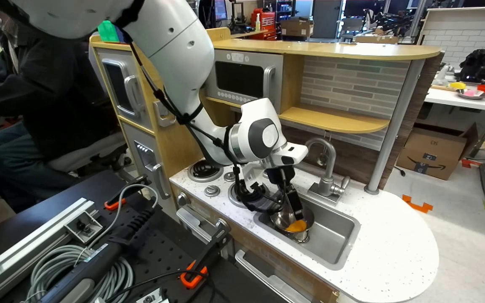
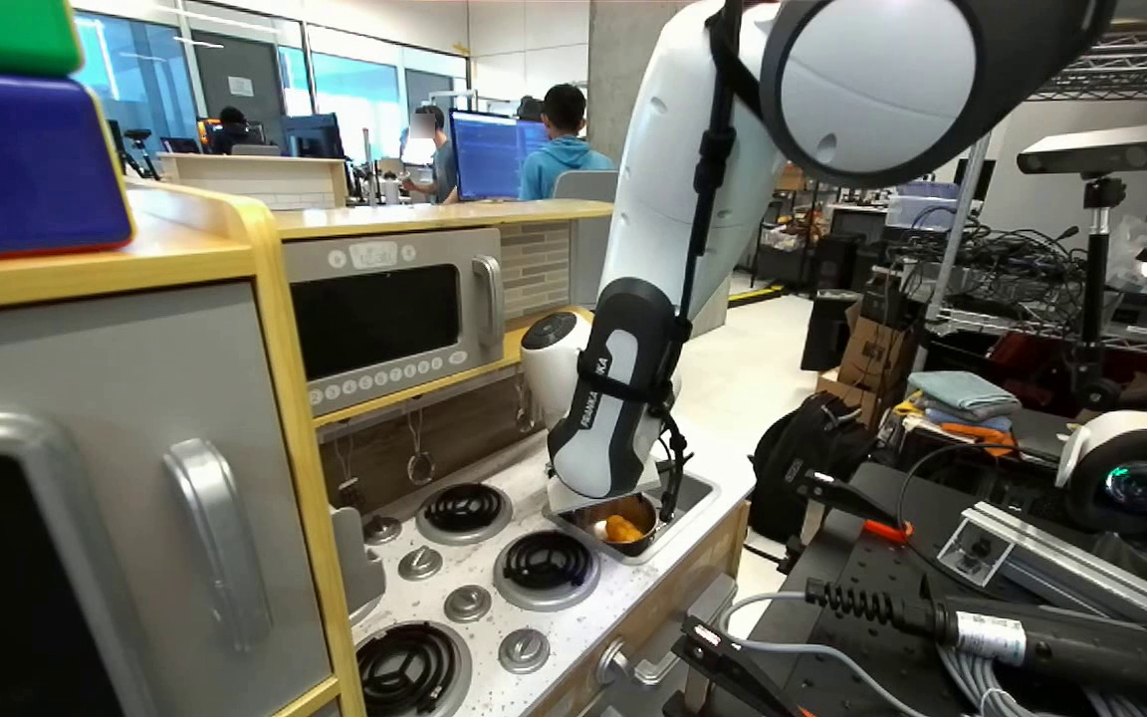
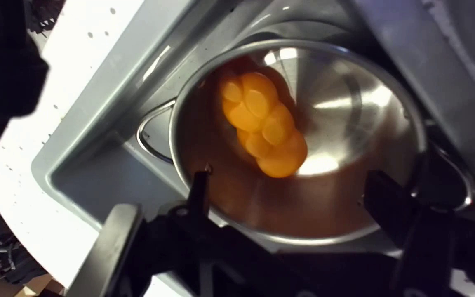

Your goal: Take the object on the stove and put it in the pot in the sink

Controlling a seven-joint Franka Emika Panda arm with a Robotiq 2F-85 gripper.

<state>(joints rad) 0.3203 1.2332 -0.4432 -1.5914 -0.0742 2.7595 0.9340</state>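
"When you looked down from the wrist, where did the orange lump [image 3: 264, 123] lie?"

"Inside the steel pot [image 3: 332, 136], toward one side. In both exterior views it showed in there too."

"And the pot?"

"It stood in the sink [image 1: 335, 240], at the end next to the stove [image 2: 547, 570]. The sink sat between the front and back edges of the worktop [image 1: 394, 248], and past it the top ran on to the rounded end. The tap [image 1: 331, 162] rose between the sink and the back edge."

"How was the hand [image 3: 287, 181]?"

"Over the pot, its fingers [image 3: 199, 194] spread wide. The lump lay apart from both of them. How deep the tips reached, I couldn't tell."

"And the arm [image 1: 171, 46]?"

"White, and hanging above the worktop. In an exterior view it hid part of the stove."

"What showed of the stove, then?"

"One black coil [image 2: 412, 669] sat in the front corner beside the tall cupboard [image 2: 115, 378]. Another lay just in from the front edge, near the sink. A row of knobs [image 2: 467, 603] ran from near the front edge toward the back one."

"Anything past the front edge?"

"A black table [image 1: 162, 235], with a looped grey cable [image 1: 42, 269] on it."
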